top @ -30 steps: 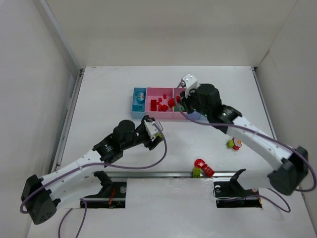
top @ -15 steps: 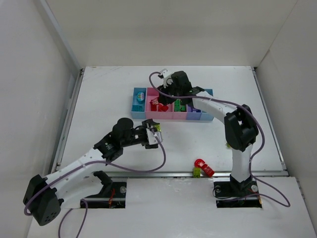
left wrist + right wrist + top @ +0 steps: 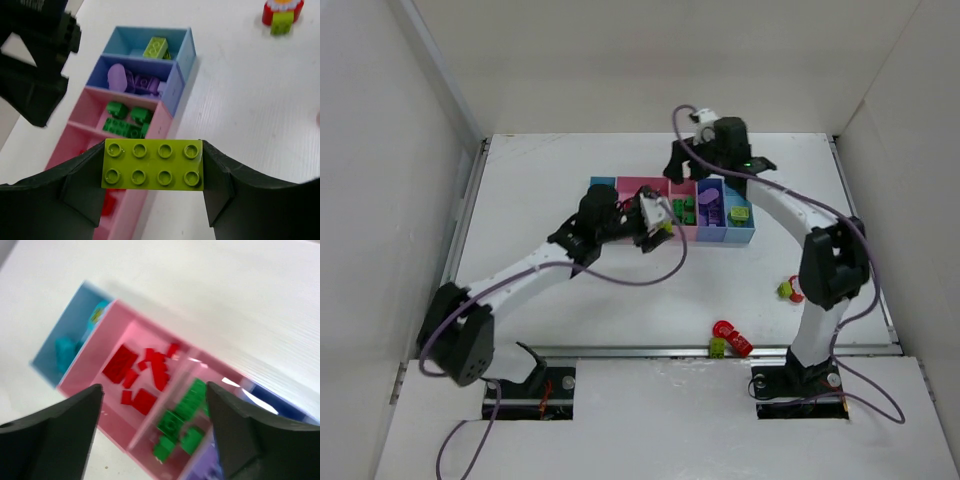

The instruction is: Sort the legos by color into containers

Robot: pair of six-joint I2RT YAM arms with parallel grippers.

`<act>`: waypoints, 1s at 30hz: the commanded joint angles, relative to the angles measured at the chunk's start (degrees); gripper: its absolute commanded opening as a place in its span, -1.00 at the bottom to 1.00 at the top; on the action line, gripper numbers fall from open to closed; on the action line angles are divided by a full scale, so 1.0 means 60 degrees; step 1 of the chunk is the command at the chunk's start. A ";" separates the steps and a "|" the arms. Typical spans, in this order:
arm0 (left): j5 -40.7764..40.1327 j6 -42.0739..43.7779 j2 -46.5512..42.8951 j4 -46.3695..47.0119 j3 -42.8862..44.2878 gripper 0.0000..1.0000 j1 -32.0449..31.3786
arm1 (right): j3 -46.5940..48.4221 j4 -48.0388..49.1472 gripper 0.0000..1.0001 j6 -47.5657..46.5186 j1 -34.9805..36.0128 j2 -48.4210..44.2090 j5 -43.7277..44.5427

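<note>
**A:** What lies nearest the arm bases?

**B:** Two loose clumps on the table (image 3: 620,320). A red-and-green clump (image 3: 728,340) sits by the front edge. A second clump (image 3: 790,290), also green and red, lies a bit farther back on the right, well apart from the bins (image 3: 740,237).

**A:** And the left gripper?

**B:** The left gripper (image 3: 153,152) is clamped on a yellow-green brick (image 3: 153,165). It has eight studs, which face the wrist camera, and a finger presses each short end. From above, it hangs at the near edge of the row of bins, about where the pink ones are. I cannot tell whether it touches them.

**A:** What is in the bins?

**B:** From left to right as seen from above:
- The light blue end bin holds a teal brick (image 3: 65,347).
- The wide pink bin holds red bricks (image 3: 142,372).
- The narrow pink bin holds green bricks (image 3: 125,117).
- The purple-blue bin holds purple bricks (image 3: 135,80).
- The light blue bin at the right end holds a second yellow-green brick (image 3: 156,47).

**A:** And the right gripper?

**B:** The right gripper (image 3: 153,387) hangs above the far side of the row, over the pink bins. Its fingers are spread wide with nothing between them. Its wrist view is blurred, but the red and green bricks show below it.
</note>
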 commanded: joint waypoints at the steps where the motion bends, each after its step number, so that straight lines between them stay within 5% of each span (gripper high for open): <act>1: 0.1010 -0.1816 0.1713 0.0942 0.2294 -1.00 0.0118 | -0.0481 0.0545 0.76 0.1510 -0.1066 -0.1899 0.1085; 2: 0.1695 -0.2212 0.2216 0.1059 0.2812 -1.00 0.0234 | -0.0717 0.0545 1.00 0.1703 -0.1315 -0.2209 0.1290; 10: 0.7032 -0.8379 0.8147 0.3580 0.8860 -1.00 0.0763 | -0.2799 0.0194 1.00 0.1954 -0.2840 -0.4511 0.3064; 16: 0.5401 -0.8031 1.0408 0.3391 1.1543 -1.00 0.0485 | -0.2799 -0.0891 1.00 0.1661 -0.2972 -0.4849 0.3240; 30: 0.1851 -0.4883 1.1039 0.3301 1.1168 -0.60 -0.0204 | -0.2990 -0.1842 1.00 0.1207 -0.3060 -0.5332 0.3591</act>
